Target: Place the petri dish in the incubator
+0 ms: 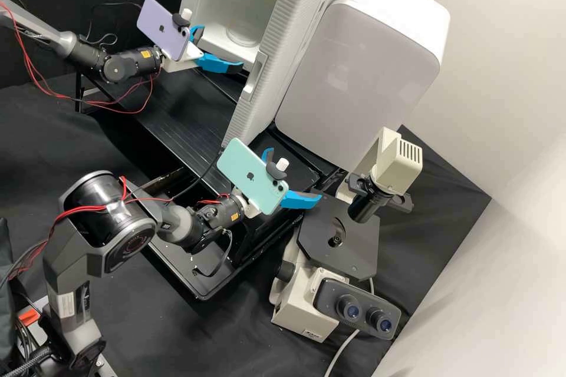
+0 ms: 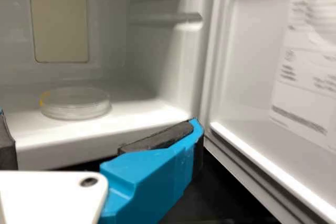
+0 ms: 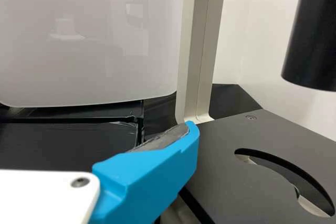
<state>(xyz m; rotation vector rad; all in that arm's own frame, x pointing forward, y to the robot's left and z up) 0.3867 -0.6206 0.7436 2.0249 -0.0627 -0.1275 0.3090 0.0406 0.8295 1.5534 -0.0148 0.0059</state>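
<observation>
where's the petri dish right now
In the left wrist view, the petri dish lies flat on the white floor inside the open incubator. It is toward the open front, beyond the left gripper and not touching it.

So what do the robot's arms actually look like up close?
Both are dark grey, rounded jointed segments trailing red cables. The left arm carries a lilac phone at its wrist, the right arm a mint-green phone. Each ends in a white mount with bright blue jaws.
</observation>
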